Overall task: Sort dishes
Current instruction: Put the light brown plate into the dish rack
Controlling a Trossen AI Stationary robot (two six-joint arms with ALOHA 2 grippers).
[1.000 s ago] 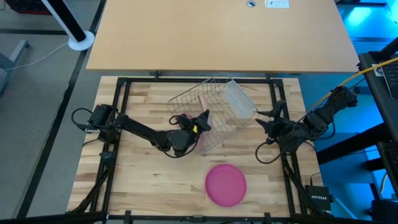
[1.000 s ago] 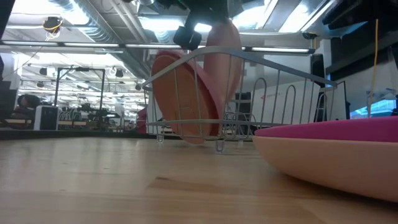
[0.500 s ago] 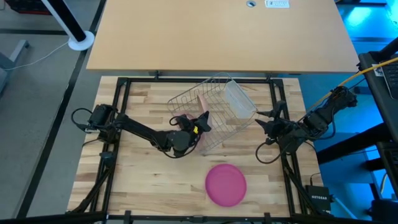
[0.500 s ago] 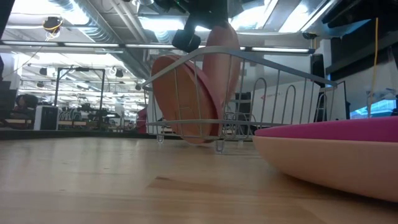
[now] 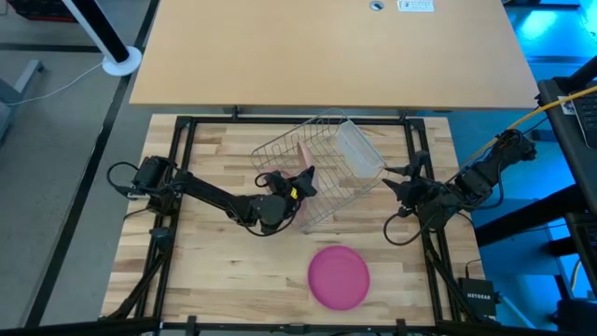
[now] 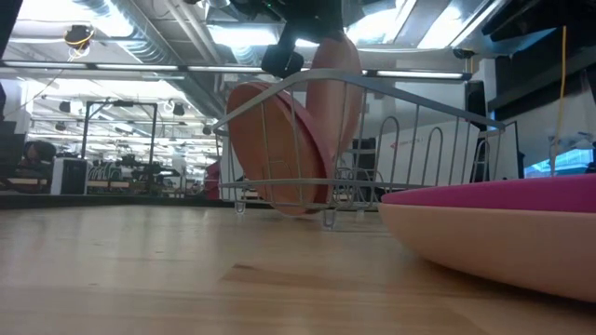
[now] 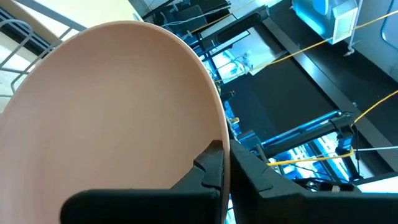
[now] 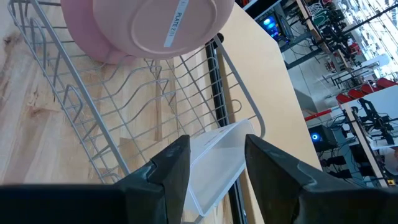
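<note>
Left gripper (image 5: 300, 183) is clamped on the rim of the peach plate (image 7: 106, 112), its fingers (image 7: 211, 168) pinching the edge, holding the plate on edge over the near wall of the rack (image 5: 322, 168). Over the last second almost nothing has moved: from table height the plate (image 6: 332, 112) looks a shade more upright, nothing else. To my eye that means it is being settled between the wires, not yet let go. Just behind it the pale pink plate (image 6: 270, 149) already leans in the rack, so one dish is filed. Well out in front of the gripper the pink plate (image 5: 339, 276) lies flat on the table (image 5: 215, 261), untouched. Right gripper (image 8: 211, 162) waits past the rack's far end, jaws apart and empty, facing the clear plastic bin there
</note>
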